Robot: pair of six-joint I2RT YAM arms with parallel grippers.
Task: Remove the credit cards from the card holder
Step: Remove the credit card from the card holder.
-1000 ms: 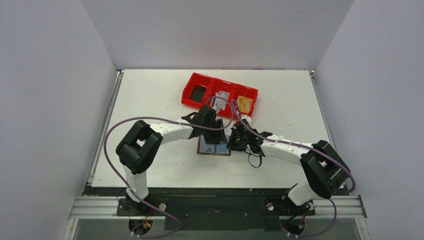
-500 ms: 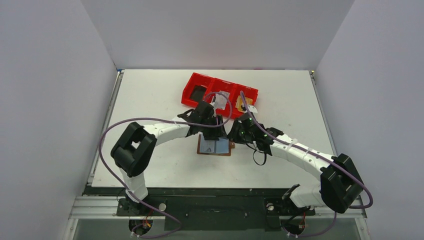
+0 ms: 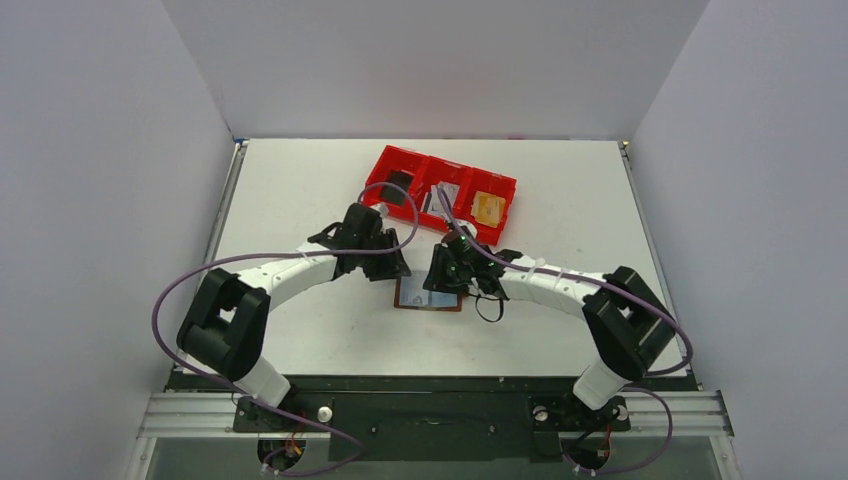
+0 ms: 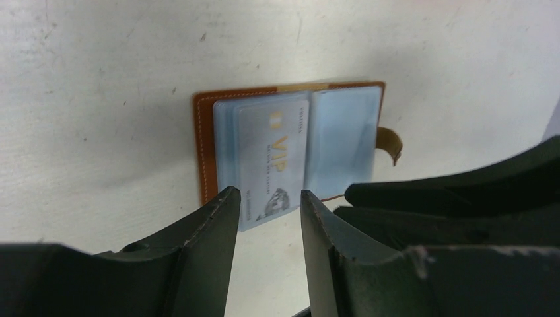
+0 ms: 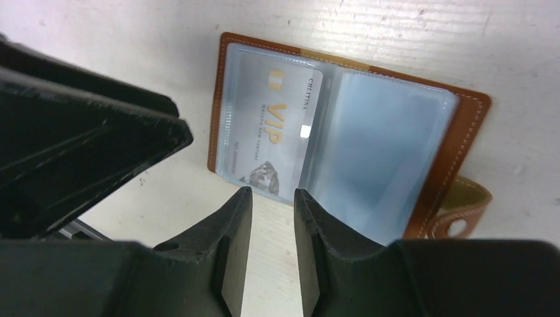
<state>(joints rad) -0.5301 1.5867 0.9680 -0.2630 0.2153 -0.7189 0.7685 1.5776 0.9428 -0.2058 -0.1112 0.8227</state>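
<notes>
Here the card holder lies spread open on the bench, clear sleeves up, and the light blue VIP card lies inside one sleeve, ready to pull. The right claw, narrowly parted and empty, points at the holder. The left claw, open wider and empty, hovers near the holder.

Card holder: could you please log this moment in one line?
card holder: lying open | VIP card: in sleeve | left gripper: open | right gripper: open
</notes>
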